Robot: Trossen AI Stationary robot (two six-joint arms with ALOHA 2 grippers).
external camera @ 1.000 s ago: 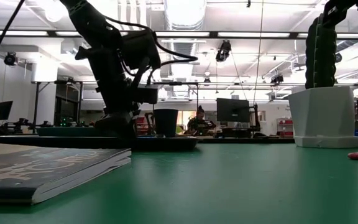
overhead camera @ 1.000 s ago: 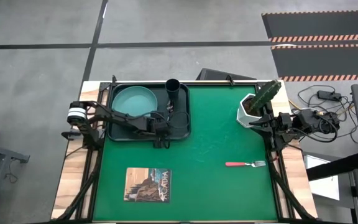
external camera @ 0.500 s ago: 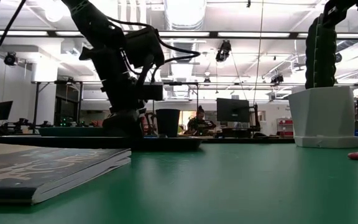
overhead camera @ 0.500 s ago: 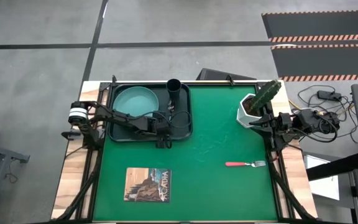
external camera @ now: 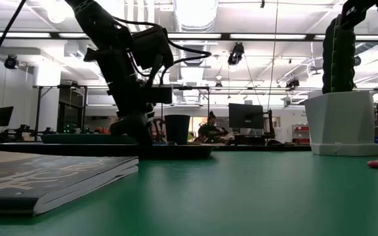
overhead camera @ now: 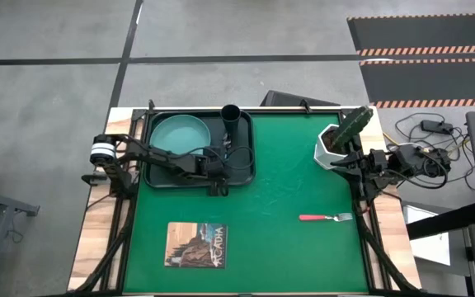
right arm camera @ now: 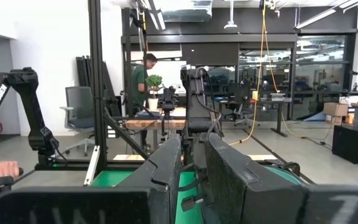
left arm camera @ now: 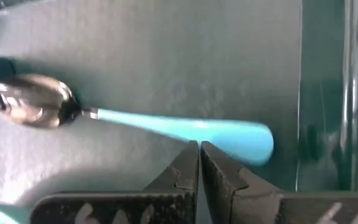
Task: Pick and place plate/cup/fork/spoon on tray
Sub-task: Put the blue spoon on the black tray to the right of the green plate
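The black tray (overhead camera: 242, 172) lies at the table's far left and holds the teal plate (overhead camera: 178, 132) and the black cup (overhead camera: 229, 115). The spoon (left arm camera: 166, 123), with a light blue handle and a silver bowl, lies flat on the tray floor (left arm camera: 166, 50). My left gripper (overhead camera: 216, 168) is over the tray's near right part, shut, with its tips (left arm camera: 199, 147) at the edge of the spoon's handle. The red-handled fork (overhead camera: 326, 218) lies on the green mat at the right. My right gripper (overhead camera: 355, 162) waits at the table's right edge, its fingers slightly apart and empty. My left gripper's shut fingertips (left arm camera: 191, 155) stand right at the near edge of the spoon's blue handle (left arm camera: 229, 137), toward its free end. I cannot tell whether they touch it. The spoon lies flat on the tray and is not between the fingers.
A white pot with a green plant (overhead camera: 336, 142) stands at the far right, next to my right gripper. A book (overhead camera: 196, 245) lies on the mat near the front left. The middle of the green mat (overhead camera: 287, 181) is bare.
My left gripper has risen a little above the tray floor and has tipped slightly. The tray has slid a little toward the table's right edge.
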